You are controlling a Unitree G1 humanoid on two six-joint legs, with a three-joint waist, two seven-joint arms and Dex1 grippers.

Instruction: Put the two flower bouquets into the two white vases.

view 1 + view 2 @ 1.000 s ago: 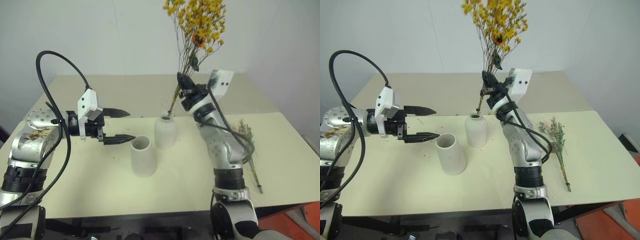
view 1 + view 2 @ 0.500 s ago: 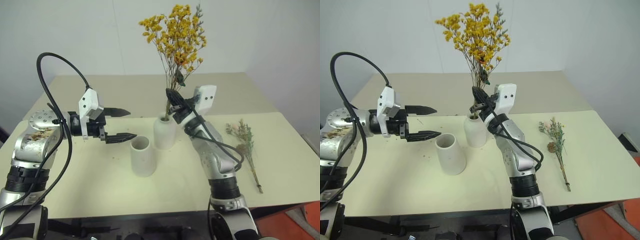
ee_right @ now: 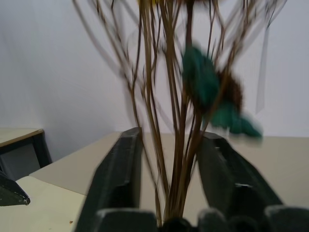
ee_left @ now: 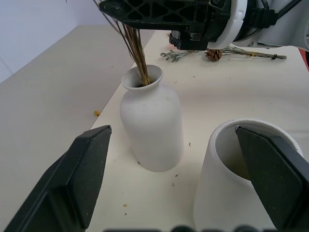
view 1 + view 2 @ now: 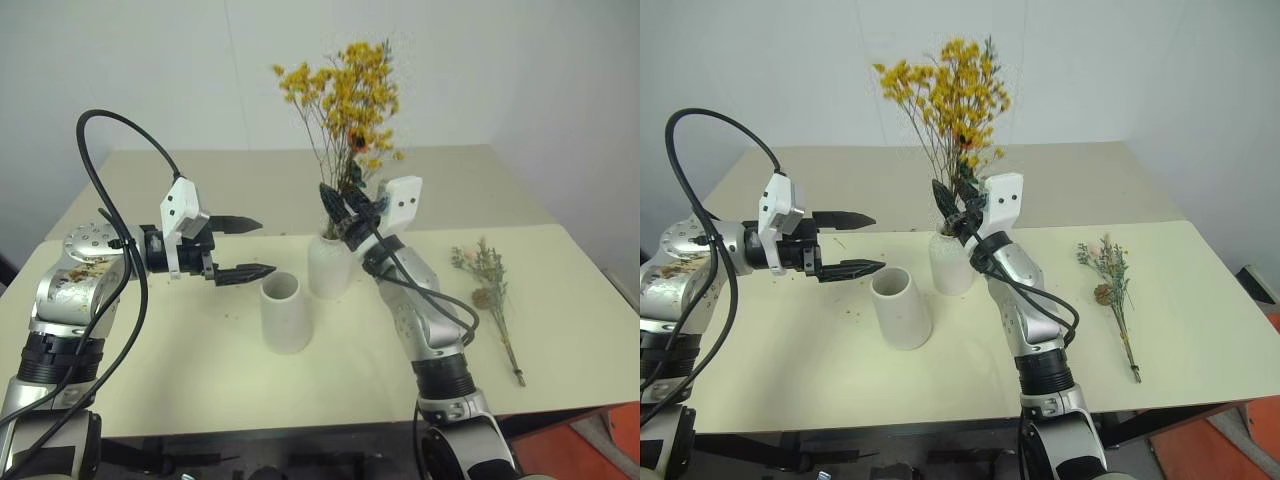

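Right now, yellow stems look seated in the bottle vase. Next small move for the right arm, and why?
Probably back the right gripper up off the stems: its fingers stand apart around them, and the yellow bouquet already sits in the narrow-neck vase.

My arms are silver-grey metal with black joint rings, and a round shoulder cap on the left shows small screw holes. A thick black cable [image 5: 110, 180] loops over it. Each wrist carries a white camera housing; my fingers [image 5: 243, 271] are black, tapered.
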